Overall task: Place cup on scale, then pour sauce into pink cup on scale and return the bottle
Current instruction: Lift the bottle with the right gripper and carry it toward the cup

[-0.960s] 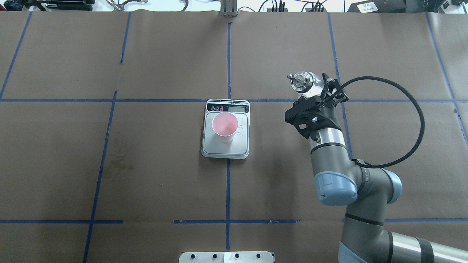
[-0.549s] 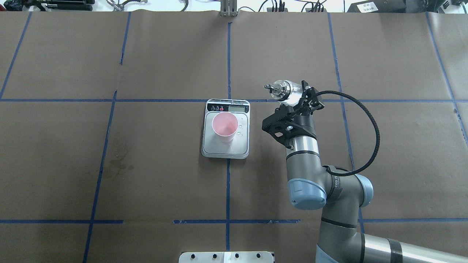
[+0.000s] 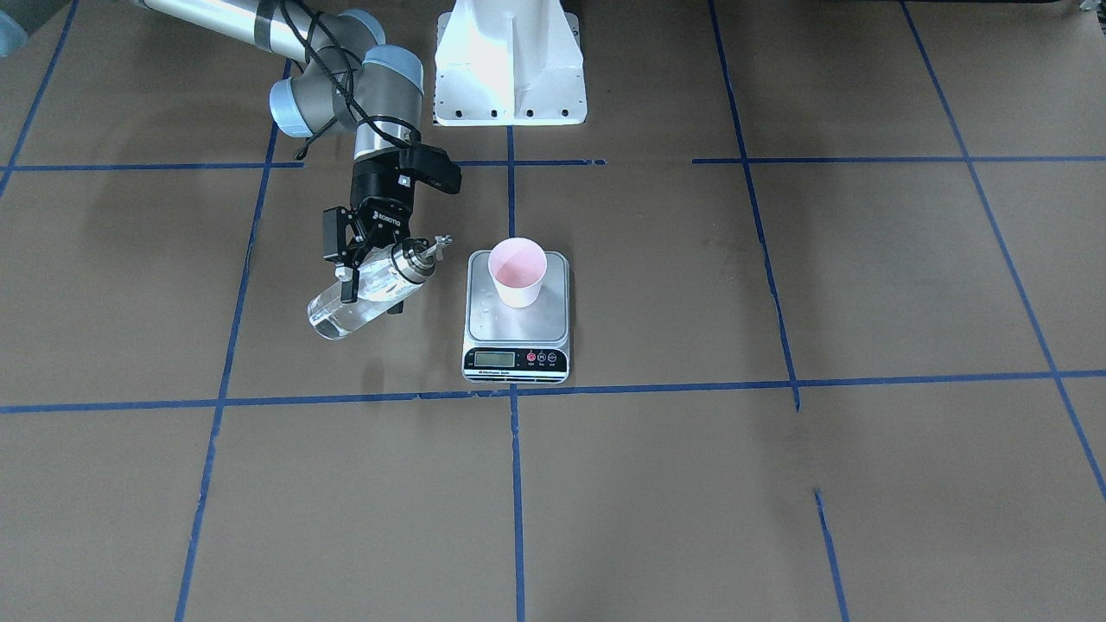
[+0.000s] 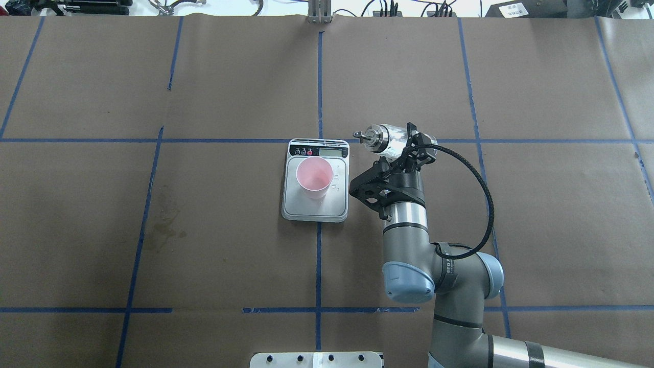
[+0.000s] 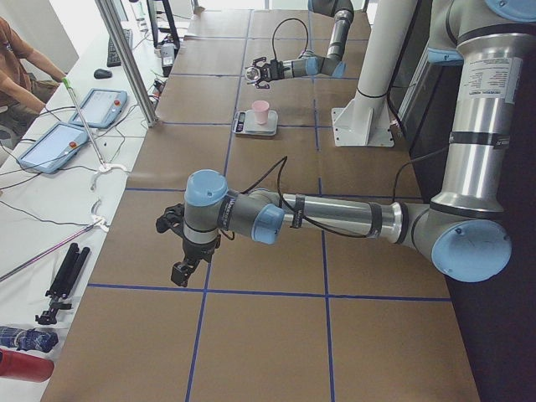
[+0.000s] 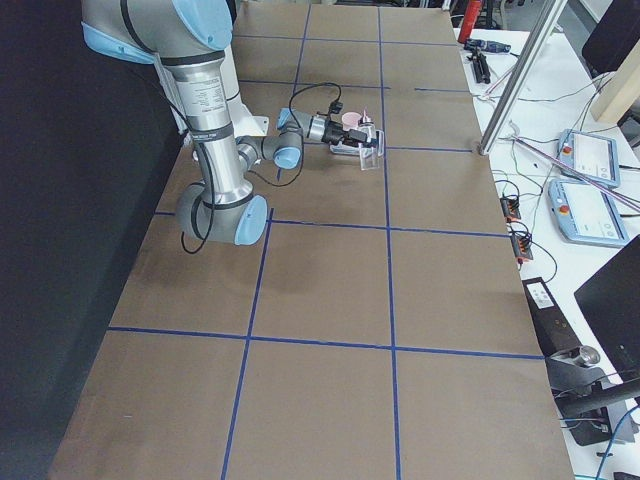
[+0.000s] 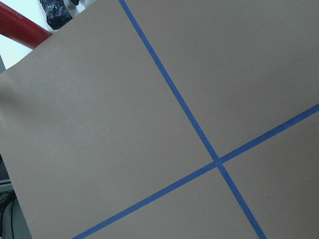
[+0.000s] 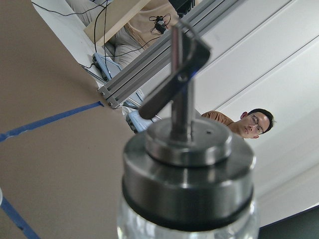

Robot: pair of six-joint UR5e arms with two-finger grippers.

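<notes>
Tilted bottle [image 3: 335, 316] sits clamped in right claw [image 3: 370, 281] (spout toward scale [image 3: 518, 326]).

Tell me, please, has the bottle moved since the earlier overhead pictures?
Yes. In the overhead view, the bottle, held in the right claw, has shifted left and down the frame, closing on the scale.

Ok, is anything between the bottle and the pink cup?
Nothing visible. Between the clear glass bottle in the right pincer and the pink paper cup lies only bare platform of the silver steel scale.
</notes>
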